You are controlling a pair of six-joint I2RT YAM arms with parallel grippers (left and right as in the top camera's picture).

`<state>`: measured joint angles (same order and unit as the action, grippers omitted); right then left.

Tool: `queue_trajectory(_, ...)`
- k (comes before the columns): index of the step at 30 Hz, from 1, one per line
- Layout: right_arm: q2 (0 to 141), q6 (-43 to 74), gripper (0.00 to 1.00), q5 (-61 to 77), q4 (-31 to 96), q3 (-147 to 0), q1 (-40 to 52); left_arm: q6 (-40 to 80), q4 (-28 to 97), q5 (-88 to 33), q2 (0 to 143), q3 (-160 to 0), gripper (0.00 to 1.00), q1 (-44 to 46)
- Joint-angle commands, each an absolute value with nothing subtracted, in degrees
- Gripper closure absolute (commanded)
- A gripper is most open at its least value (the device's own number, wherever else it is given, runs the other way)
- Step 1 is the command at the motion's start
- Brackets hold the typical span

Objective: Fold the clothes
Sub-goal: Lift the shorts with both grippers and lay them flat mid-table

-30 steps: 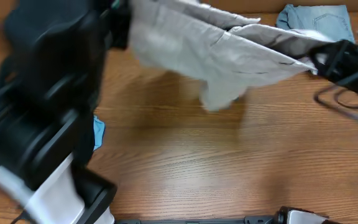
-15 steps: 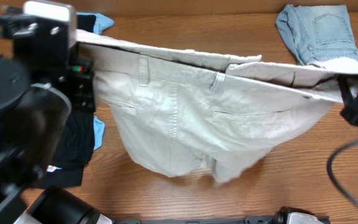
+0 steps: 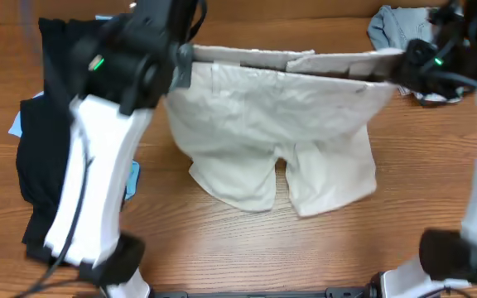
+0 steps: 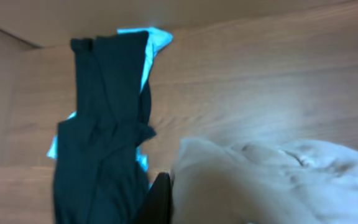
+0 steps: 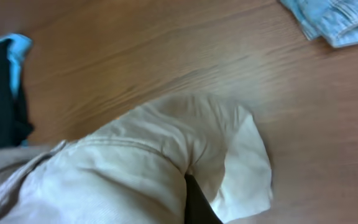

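Observation:
A pair of beige shorts (image 3: pixel 280 132) hangs spread out over the middle of the wooden table, waistband at the far side, both legs touching down toward the front. My left gripper (image 3: pixel 182 60) is shut on the left end of the waistband; the cloth (image 4: pixel 272 180) fills the lower right of the left wrist view. My right gripper (image 3: pixel 404 68) is shut on the right end of the waistband, and the beige cloth (image 5: pixel 135 168) wraps round its finger in the right wrist view.
A black garment (image 3: pixel 44 149) over light blue cloth (image 3: pixel 132 175) lies at the table's left; it also shows in the left wrist view (image 4: pixel 101 124). Folded light denim (image 3: pixel 392 25) lies at the far right corner, seen also in the right wrist view (image 5: pixel 334 22). Bare wood table (image 3: pixel 222 248).
Both arms have lowered the shorts by the waistband toward the middle of the table; the legs now hang down and rest on the table.

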<state>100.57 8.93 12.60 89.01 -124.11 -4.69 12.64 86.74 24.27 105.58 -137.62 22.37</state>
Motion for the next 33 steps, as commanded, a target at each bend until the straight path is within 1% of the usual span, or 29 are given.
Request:
queue_trajectory(1, 105.5, 8.6, 0.96, 9.0, 83.6, -124.3, -4.4, 13.1, 79.3, 26.5, 112.3, -135.9, 0.96, 19.8)
queue_trajectory(2, 107.2, 8.7, 0.96, 9.0, 81.2, -124.3, -4.2, 12.2, 75.7, 26.5, 114.5, -135.9, 0.96, 19.8)
queue_trajectory(3, 109.1, 8.7, 0.94, 9.0, 78.0, -124.3, -4.2, 11.2, 71.3, 26.5, 117.0, -135.9, 0.96, 19.7)
queue_trajectory(4, 110.7, 8.7, 0.88, 9.0, 75.1, -124.3, -4.1, 10.3, 67.5, 26.5, 119.2, -135.9, 0.91, 19.7)
queue_trajectory(5, 114.1, 8.7, 0.57, 9.0, 68.0, -124.2, -3.8, 8.4, 59.7, 26.5, 123.2, -135.9, 0.39, 19.7)
queue_trajectory(6, 115.7, 8.7, 0.21, 9.1, 64.4, -124.2, -3.6, 7.4, 55.7, 26.5, 125.3, -135.9, 0.0, 19.7)
queue_trajectory(7, 116.9, 8.8, 0.02, 9.3, 61.8, -124.2, -3.4, 7.0, 52.9, 26.4, 126.9, -135.9, 0.0, 19.8)
queue_trajectory(8, 117.8, 8.7, 0.0, 9.8, 59.7, -124.2, -3.2, 7.0, 50.0, 26.2, 128.5, -135.9, 0.0, 19.9)
queue_trajectory(11, 118.4, 8.9, 0.0, 10.3, 56.5, -124.2, -3.0, 6.9, 46.9, 22.4, 129.8, -135.9, 0.0, 19.9)
queue_trajectory(15, 116.4, 9.0, 0.0, 10.6, 58.8, -126.2, -3.0, 7.9, 50.1, 19.1, 127.1, -138.5, 0.0, 19.8)
queue_trajectory(21, 110.7, 8.9, 0.0, 14.0, 70.3, -127.2, -2.9, 7.2, 66.0, 14.2, 119.9, -146.4, 0.0, 19.9)
queue_trajectory(26, 109.3, 8.9, 0.0, 14.6, 84.6, -127.0, -2.9, 7.1, 79.1, 8.8, 115.4, -146.9, 0.0, 19.9)
queue_trajectory(27, 109.3, 8.9, 0.01, 14.6, 86.3, -126.7, -2.9, 7.5, 82.1, 8.7, 115.2, -146.9, 0.0, 19.9)
queue_trajectory(32, 108.4, 9.0, 0.14, 14.6, 90.8, -126.5, -2.9, 11.9, 95.5, 9.3, 115.2, -146.9, 0.0, 19.9)
queue_trajectory(33, 107.8, 9.0, 0.14, 14.6, 91.7, -126.4, -2.7, 12.5, 96.8, 9.7, 115.0, -146.8, 0.0, 19.9)
